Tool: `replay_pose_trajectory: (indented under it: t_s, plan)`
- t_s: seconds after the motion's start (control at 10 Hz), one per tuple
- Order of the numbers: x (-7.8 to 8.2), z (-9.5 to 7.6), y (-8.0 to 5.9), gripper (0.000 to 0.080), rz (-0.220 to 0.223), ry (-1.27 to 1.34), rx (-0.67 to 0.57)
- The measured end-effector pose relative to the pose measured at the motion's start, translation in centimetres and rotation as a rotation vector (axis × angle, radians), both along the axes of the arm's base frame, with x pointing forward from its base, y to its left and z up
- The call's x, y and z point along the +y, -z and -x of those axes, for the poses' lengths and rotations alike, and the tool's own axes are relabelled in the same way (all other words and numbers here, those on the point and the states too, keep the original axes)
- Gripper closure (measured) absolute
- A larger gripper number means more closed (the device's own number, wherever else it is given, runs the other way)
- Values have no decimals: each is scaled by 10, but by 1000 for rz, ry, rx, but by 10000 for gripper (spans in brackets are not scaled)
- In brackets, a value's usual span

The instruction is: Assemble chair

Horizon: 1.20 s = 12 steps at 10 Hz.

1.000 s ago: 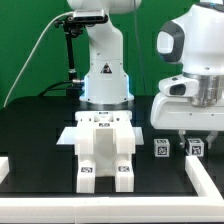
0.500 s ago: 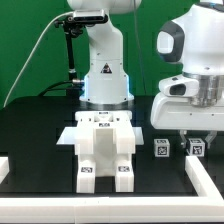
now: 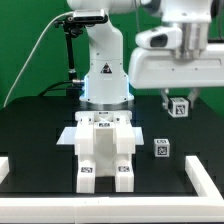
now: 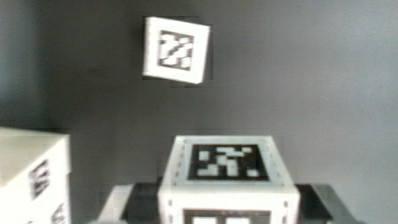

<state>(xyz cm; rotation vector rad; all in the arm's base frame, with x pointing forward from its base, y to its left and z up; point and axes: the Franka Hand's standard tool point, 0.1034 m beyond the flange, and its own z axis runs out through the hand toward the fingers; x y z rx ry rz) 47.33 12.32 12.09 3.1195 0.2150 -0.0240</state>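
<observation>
Everything is placed from the chair assembly [image 3: 105, 150], the blocky white piece with tagged panels standing in the middle of the black table [image 3: 40, 135].

Well off to the exterior view's left of the chair assembly, at the table's near edge, lies a short stretch of the white border frame [image 3: 5, 166]. Directly behind the chair assembly stands the robot base [image 3: 105, 75], white with a lit band low on its front, against a green backdrop [image 3: 25, 40].

To the exterior view's right of the chair assembly, near it but not touching, a loose post [image 3: 161, 148] sits on the table with a tag facing the camera. Higher up and further to that side, the gripper [image 3: 179, 103] hangs clear of the table. Its dark fingers [image 3: 168, 99] are clenched on a second small tagged part, the held post [image 3: 179, 108], which is lifted well above the loose post and slightly beyond it.

In the wrist view the held post [image 4: 228, 165] fills the near foreground, tag up, with a grey finger on each flank. The loose post [image 4: 176, 48] shows as a tagged white rectangle on the dark table far beneath. A corner of the chair assembly [image 4: 27, 180] enters at the edge.

Further right of the chair assembly in the exterior view, another length of the border frame runs along the table's edge.
</observation>
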Motion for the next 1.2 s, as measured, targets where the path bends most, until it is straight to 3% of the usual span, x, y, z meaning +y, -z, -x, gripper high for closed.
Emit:
replay_pose_trajectory:
  t_s: [0.2,0.4,0.7,0.9,1.2]
  plan:
    - [-25,-13,-34,515,-15,9,-11]
    - [-21,-10,-25,515,-10,1,-6]
    - [-24,-11,-26,515,-10,-15,-5]
    - [-54,-31,-36,515,-7,-83,-8]
    - [-92,-57,-25,515,16,-162,-26]
